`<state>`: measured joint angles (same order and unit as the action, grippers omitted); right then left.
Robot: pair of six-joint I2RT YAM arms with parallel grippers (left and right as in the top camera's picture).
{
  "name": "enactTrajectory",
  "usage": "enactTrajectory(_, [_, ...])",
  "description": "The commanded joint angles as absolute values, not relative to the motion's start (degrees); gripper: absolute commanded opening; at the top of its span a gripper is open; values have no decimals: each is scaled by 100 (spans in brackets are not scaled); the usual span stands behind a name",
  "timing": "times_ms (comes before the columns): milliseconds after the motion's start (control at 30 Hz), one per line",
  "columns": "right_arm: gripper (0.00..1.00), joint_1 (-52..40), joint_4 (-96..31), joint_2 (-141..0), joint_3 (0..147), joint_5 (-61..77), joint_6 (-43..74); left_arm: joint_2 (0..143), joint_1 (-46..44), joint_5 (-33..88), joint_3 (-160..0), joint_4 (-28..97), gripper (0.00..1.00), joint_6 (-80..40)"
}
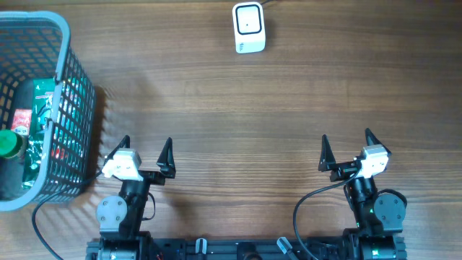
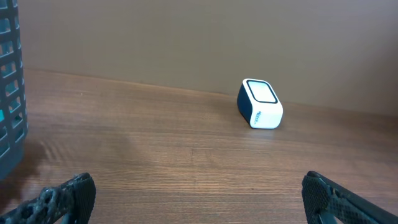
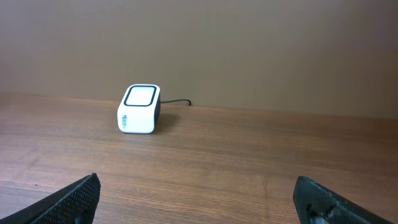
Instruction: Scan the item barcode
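The white barcode scanner [image 1: 249,27] with a dark-framed pale window stands at the far middle of the wooden table; it also shows as the scanner [image 2: 260,103] and the scanner [image 3: 139,109] in the wrist views. Items lie in the grey mesh basket [image 1: 71,65] at the left: a green-capped bottle [image 1: 9,143] and a dark green packet [image 1: 40,108]. No barcode shows. My left gripper [image 1: 146,148] [image 2: 198,190] is open and empty near the front edge, just right of the basket. My right gripper [image 1: 346,137] [image 3: 197,190] is open and empty at the front right.
The basket wall [image 2: 9,93] fills the left edge of the left wrist view. A thin cable [image 3: 177,101] runs from the scanner toward the back. A black cable [image 1: 40,224] trails along the front left by the arm bases.
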<state>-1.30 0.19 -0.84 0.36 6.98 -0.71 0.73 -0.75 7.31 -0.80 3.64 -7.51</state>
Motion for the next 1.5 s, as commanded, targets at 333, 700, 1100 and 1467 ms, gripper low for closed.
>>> enactTrajectory(333, [100,-99,32,-60,30,578,3,32,-102,674,-34,370,100,-622])
enactTrajectory(700, [100,-99,32,-60,30,578,3,36,-102,1007,-45,-27,100,-639])
enactTrajectory(1100, [100,-99,32,-60,30,578,1,1232,-99,1039,-1723,152,100,-617])
enactTrajectory(1467, [100,-99,32,-58,30,578,3,6082,-10,698,-7450,3933,100,-250])
